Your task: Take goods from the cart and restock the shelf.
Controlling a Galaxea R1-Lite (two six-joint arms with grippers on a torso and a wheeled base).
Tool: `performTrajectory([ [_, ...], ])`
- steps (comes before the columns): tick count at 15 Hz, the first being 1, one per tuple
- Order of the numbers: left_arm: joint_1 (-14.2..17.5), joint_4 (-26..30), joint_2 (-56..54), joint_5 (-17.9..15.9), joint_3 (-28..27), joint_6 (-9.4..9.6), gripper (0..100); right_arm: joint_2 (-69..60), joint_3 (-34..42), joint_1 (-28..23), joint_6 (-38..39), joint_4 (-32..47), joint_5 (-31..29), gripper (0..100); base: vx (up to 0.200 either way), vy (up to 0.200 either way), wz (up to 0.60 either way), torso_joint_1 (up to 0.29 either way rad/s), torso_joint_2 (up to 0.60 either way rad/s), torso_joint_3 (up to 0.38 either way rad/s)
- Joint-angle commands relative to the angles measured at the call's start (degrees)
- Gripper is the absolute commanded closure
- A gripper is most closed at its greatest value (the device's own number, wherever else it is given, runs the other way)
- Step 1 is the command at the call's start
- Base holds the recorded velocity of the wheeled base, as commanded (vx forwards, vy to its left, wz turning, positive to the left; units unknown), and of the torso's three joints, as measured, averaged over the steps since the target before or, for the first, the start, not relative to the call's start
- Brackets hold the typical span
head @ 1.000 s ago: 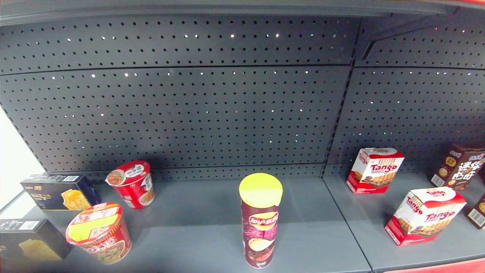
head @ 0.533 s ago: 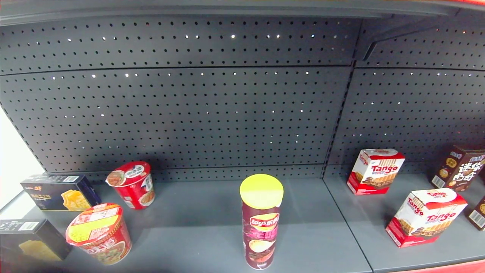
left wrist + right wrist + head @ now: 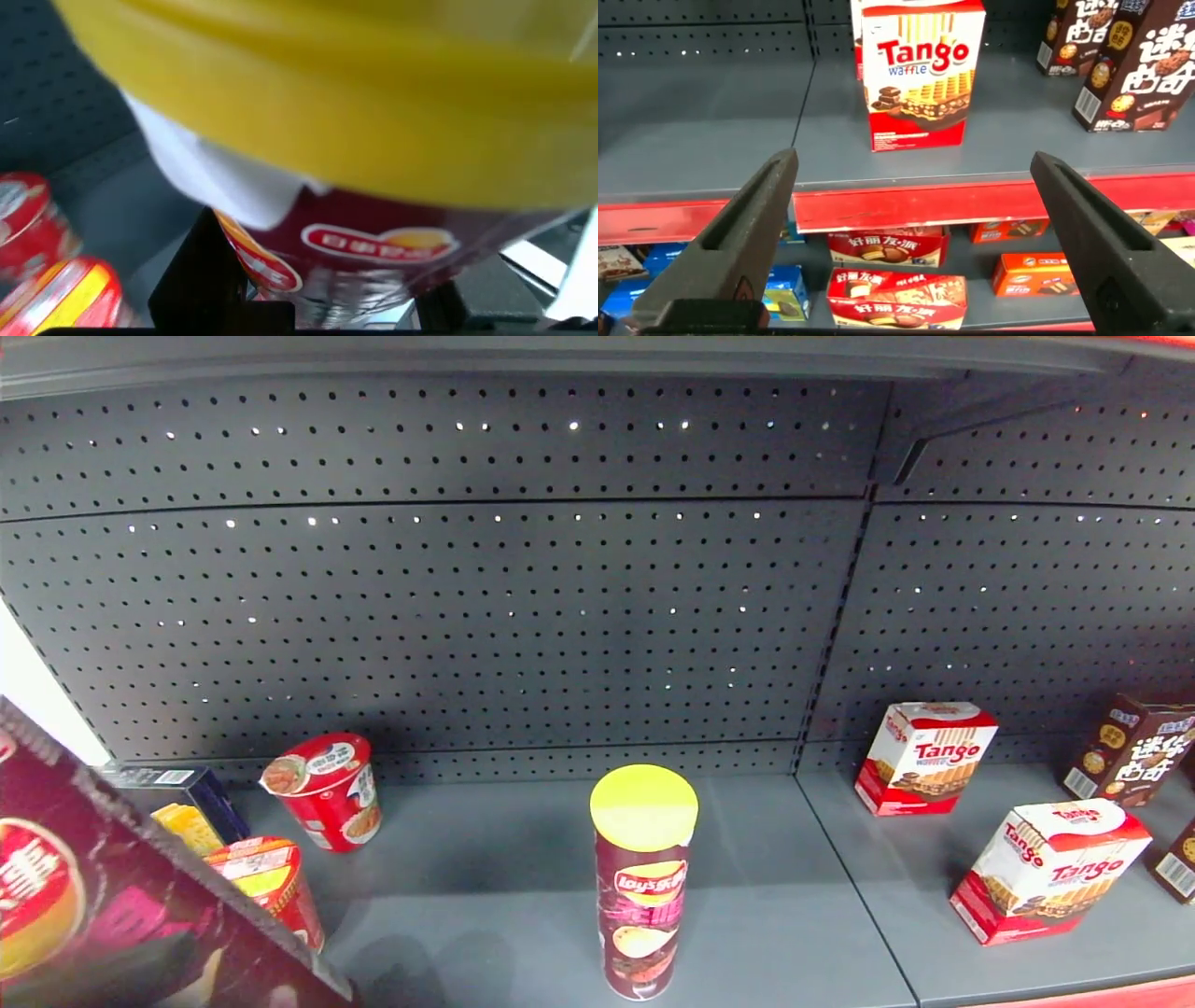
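Down at left, near the shelf [image 3: 485,905] front, our left tool [image 3: 322,297] pinches a tilted chips can [image 3: 103,896] round its body, prob. to stand it by the upright can [image 3: 642,887]; our right tool [image 3: 915,233] is spread w/ nothing held.

A shop: a dark grey metal shelf [image 3: 485,859] with a perforated back panel [image 3: 467,616], stocked with outward-facing red-and-white cardboard wafer boxes [image 3: 924,756].
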Motion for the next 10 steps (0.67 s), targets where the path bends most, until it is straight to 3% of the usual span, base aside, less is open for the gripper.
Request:
performTrajectory([
  [1,1.0,-8.3,12.5,-5.0,-0.3,-2.68,100,0.0,0.0,-0.1,0.0,0.0,0.0,0,0.000,0.000,0.00,0.000,0.00,0.000],
  [3,2.2,-16.2,20.3,-7.3,-0.3,-2.59,100,0.0,0.0,0.0,0.0,0.0,0.0,0,0.000,0.000,0.00,0.000,0.00,0.000],
  [5,2.9,-28.9,30.0,-8.5,-0.7,-2.68,100,0.0,0.0,0.0,0.0,0.0,-0.1,0,0.000,0.000,0.00,0.000,0.00,0.000],
  [9,4.0,-32.3,38.9,-10.4,-3.9,-2.33,100,0.0,0.0,0.0,0.0,0.0,0.0,0,0.000,0.000,0.00,0.000,0.00,0.000],
  [10,5.2,-32.5,41.5,-12.9,-5.9,-2.15,100,0.0,0.0,0.0,0.0,0.0,0.0,0,0.000,0.000,0.00,0.000,0.00,0.000],
])
